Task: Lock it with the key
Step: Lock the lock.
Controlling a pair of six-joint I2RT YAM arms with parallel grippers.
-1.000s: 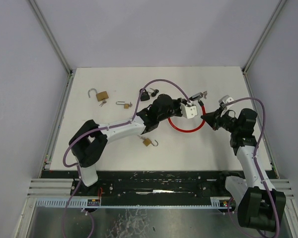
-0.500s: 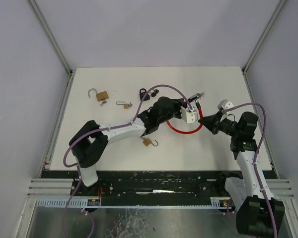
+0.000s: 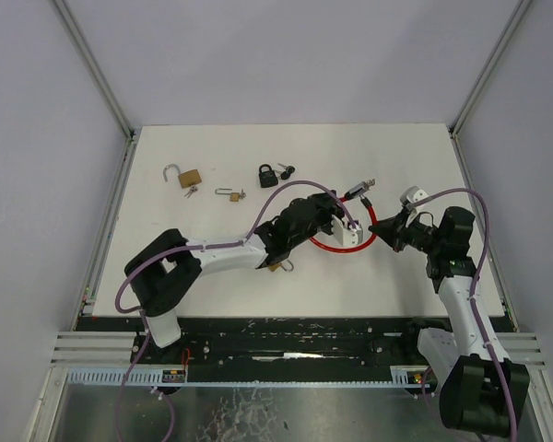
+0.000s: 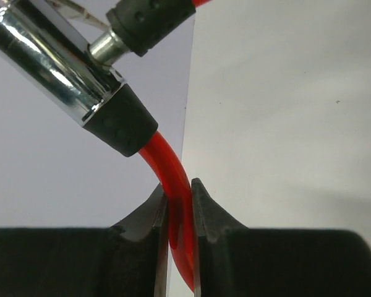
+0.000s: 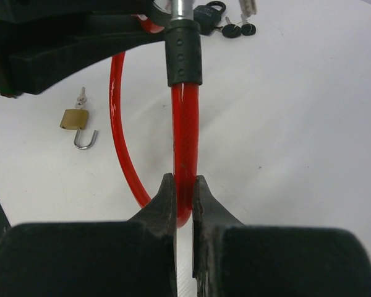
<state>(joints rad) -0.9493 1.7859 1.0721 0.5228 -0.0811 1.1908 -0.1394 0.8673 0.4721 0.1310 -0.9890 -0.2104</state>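
Observation:
The red cable lock (image 3: 330, 245) is held as a loop above the white table. My left gripper (image 4: 180, 198) is shut on the red cable (image 4: 171, 170) just below the black sleeve (image 4: 120, 120) of the chrome barrel (image 4: 49, 55). My right gripper (image 5: 184, 192) is shut on the cable's other end (image 5: 184, 136), below its black sleeve (image 5: 183, 55). That end's metal pin (image 4: 102, 46) meets the barrel's side; whether it is seated I cannot tell. Small keys (image 3: 370, 182) stick out at the barrel's (image 3: 355, 191) far end. From above, the left gripper (image 3: 348, 230) and right gripper (image 3: 381, 227) face each other.
A black padlock (image 3: 268, 175) with keys (image 3: 288, 170) lies at the back. At the back left are an open brass padlock (image 3: 186, 177) and a small one (image 3: 230, 194). Another open brass padlock (image 5: 74, 119) lies under the left arm (image 3: 230, 247). Grey walls enclose the table.
Both grippers have carried the cable lock toward the near side and slightly left. The left arm has turned at the wrist. Both grips stay shut.

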